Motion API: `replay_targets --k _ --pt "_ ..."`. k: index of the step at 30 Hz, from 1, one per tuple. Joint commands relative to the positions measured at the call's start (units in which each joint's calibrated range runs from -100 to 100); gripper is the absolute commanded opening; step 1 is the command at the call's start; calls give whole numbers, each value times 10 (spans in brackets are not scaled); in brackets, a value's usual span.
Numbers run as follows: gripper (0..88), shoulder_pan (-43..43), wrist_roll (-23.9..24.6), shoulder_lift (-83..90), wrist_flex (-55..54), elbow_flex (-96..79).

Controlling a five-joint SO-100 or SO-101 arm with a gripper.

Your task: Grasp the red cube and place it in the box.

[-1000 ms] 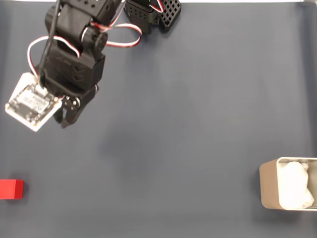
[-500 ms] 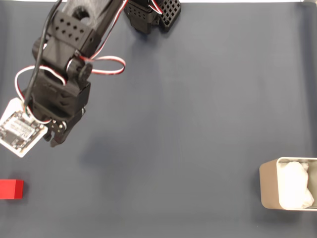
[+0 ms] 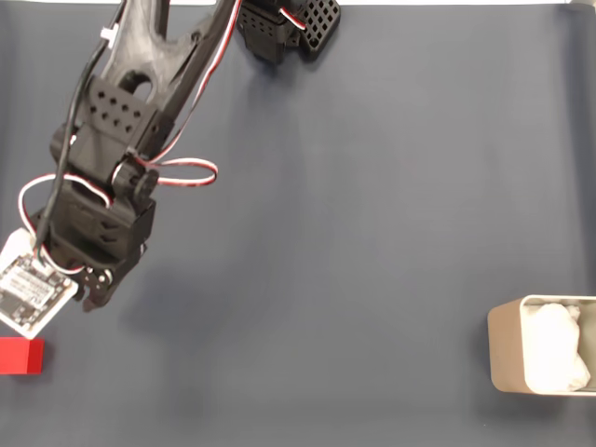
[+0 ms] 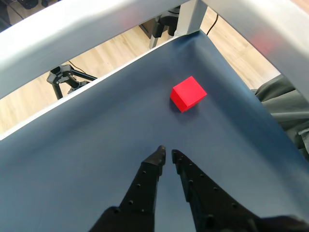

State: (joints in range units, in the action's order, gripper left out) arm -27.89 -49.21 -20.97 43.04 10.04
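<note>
The black two-finger hand [image 4: 166, 153] has swung nearer the small matte red cube [image 3: 20, 356], which lies untouched on the dark blue counter [image 3: 354, 242] well apart from the beige paper-lined box [image 3: 506, 354], its jaws nearly shut and empty, so the grasp is still ahead.

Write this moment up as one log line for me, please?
phase: approaching | claw: nearly closed, empty, short of red cube | red cube: on mat, untouched | box: far side, holds white padding only
</note>
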Motion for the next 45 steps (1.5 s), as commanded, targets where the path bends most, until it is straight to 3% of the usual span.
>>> replay_targets --k 1,20,33,45 --pt "20 -14 1 -10 -16 50" --pt "29 -37 -1 -133 -47 147" --pt "268 -57 7 -157 -63 157" --pt "402 -80 13 -161 -91 157"
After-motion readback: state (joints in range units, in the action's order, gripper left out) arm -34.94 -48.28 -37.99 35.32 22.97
